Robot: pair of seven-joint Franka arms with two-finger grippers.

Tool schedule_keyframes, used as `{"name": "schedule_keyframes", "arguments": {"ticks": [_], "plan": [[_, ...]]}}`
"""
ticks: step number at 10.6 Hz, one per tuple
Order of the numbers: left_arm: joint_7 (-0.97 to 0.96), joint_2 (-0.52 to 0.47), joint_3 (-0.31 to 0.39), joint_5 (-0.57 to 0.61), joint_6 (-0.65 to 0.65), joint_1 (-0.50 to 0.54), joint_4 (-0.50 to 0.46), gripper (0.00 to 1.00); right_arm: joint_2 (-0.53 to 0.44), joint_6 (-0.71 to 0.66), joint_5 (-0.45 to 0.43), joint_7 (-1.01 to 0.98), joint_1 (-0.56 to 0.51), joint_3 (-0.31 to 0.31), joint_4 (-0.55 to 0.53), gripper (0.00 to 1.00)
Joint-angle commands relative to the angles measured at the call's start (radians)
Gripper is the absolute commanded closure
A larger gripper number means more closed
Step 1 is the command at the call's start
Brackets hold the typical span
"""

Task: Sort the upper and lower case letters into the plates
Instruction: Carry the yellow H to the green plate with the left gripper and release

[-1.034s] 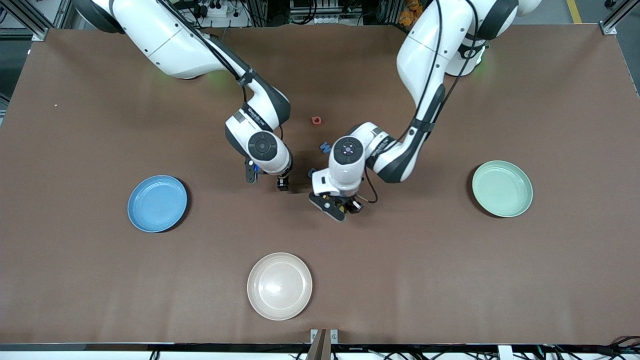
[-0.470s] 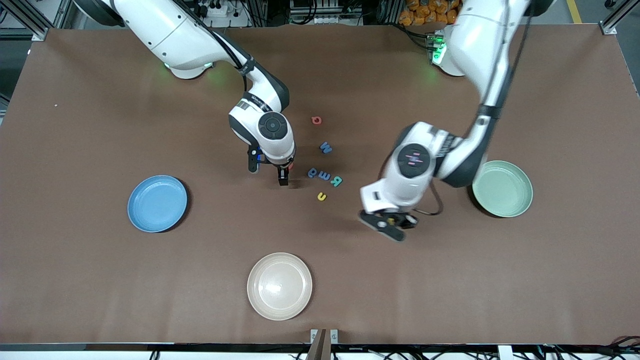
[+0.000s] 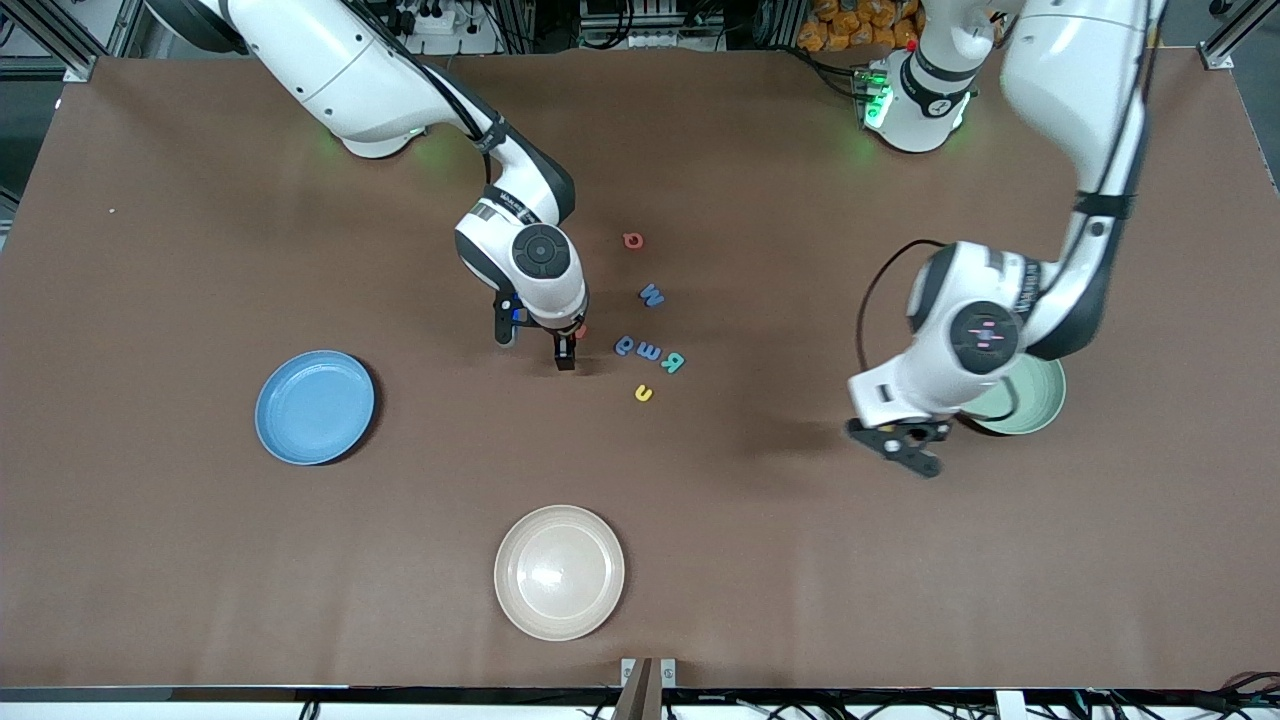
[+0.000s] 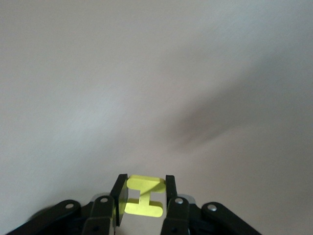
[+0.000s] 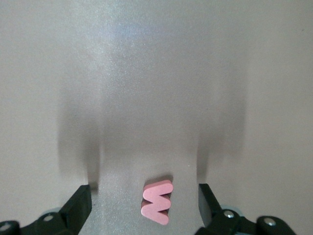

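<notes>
Your left gripper [image 4: 143, 196] clamps a yellow letter [image 4: 142, 196] in the air just beside the mint plate [image 3: 1035, 400]. Your right gripper [image 5: 144, 203] stands spread over a pink letter [image 5: 157, 201] on the table [image 3: 200, 250], well apart from the blue plate [image 3: 314, 406].

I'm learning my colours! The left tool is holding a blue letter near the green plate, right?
Not quite. The letter in the left tool is yellow, not blue: the left wrist view shows the yellow letter pinched between its fingers. The rest is right: in the front view that tool is beside the green plate.
</notes>
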Motion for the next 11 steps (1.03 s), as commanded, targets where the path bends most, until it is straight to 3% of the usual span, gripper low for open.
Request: {"name": "schedule_keyframes", "arguments": {"ticks": [1, 5, 8, 9, 10, 11], "plan": [[0.039, -0.105, -0.021, 0.013, 0.007, 0.093, -0.132, 1.0, -0.011, 0.042, -0.035, 0.027, -0.016, 0.012, -0.032, 0.06], [0.039, -0.136, -0.014, 0.008, 0.007, 0.179, -0.241, 1.0, -0.003, 0.053, -0.035, 0.009, -0.013, 0.021, -0.032, 0.06], [0.047, -0.145, 0.038, 0.008, 0.007, 0.25, -0.303, 1.0, -0.001, 0.061, -0.035, -0.005, -0.014, 0.024, -0.032, 0.13], [0.059, -0.136, 0.06, 0.008, 0.007, 0.25, -0.307, 0.9, 0.002, 0.063, -0.035, -0.005, -0.014, 0.024, -0.032, 0.16], [0.067, -0.133, 0.072, 0.01, 0.007, 0.25, -0.31, 0.35, 0.002, 0.063, -0.035, -0.005, -0.014, 0.024, -0.032, 0.24], [0.067, -0.133, 0.074, 0.01, 0.007, 0.25, -0.31, 0.0, 0.002, 0.064, -0.035, -0.005, -0.014, 0.024, -0.034, 0.33]]}}
